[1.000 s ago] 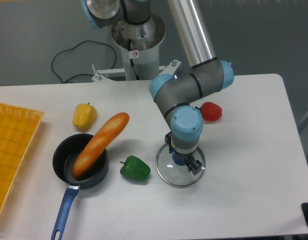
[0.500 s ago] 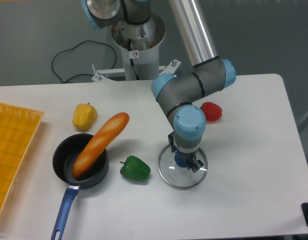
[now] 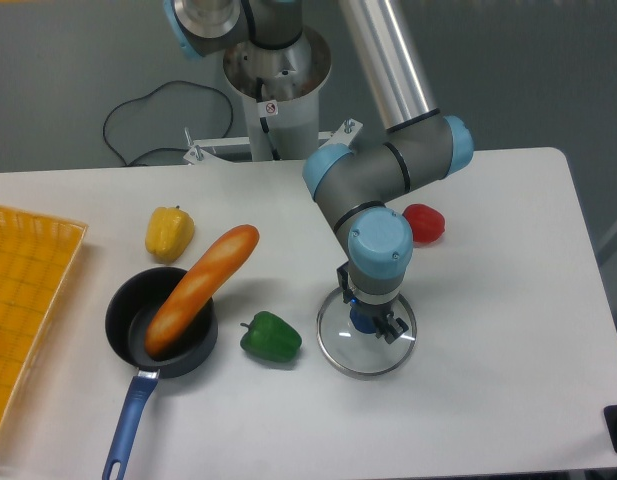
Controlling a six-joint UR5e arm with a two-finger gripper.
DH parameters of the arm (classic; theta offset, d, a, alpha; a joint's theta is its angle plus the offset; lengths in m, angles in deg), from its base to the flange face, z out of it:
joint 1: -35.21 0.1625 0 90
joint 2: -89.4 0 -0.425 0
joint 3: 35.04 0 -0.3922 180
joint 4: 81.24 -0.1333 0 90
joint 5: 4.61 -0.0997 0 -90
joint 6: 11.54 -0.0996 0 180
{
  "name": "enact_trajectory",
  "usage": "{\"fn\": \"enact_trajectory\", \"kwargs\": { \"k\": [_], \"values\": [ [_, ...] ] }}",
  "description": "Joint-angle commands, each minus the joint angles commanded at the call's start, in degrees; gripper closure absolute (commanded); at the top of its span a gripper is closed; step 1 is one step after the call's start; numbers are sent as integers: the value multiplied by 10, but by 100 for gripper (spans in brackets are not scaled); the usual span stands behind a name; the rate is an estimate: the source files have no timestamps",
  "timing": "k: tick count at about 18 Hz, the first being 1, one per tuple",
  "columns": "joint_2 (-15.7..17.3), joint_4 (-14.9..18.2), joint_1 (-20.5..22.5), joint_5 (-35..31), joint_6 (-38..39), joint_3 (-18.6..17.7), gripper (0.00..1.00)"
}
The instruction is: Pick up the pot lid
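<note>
Tool is lowered over the pot lid, its two fingers drawn in to a narrow gap and closed on the blue knob at the lid's centre. The arm reaches in from the top of the view and hides part of the lid's far side. The lid is round and transparent with a thin rim, and lies flat at the worktop, right of centre in the view. Whether any gap exists beneath it cannot be determined.

A green pepper lies near the lid, between it and a black pan. One end of a baguette is inside the pan; the other extends beyond the rim. The pan's blue handle points toward the camera. A yellow pepper sits behind the pan. A red object lies behind the lid, partly covered by the arm. An orange-yellow container is cut off at the left edge.
</note>
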Motion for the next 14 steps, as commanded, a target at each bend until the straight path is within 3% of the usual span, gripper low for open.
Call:
{"fn": "enact_trajectory", "kwargs": {
  "k": [7,14],
  "values": [
    [31,72,-1,3,0,27,55],
    [67,96,-27,14,1,24,54]
  ]
}}
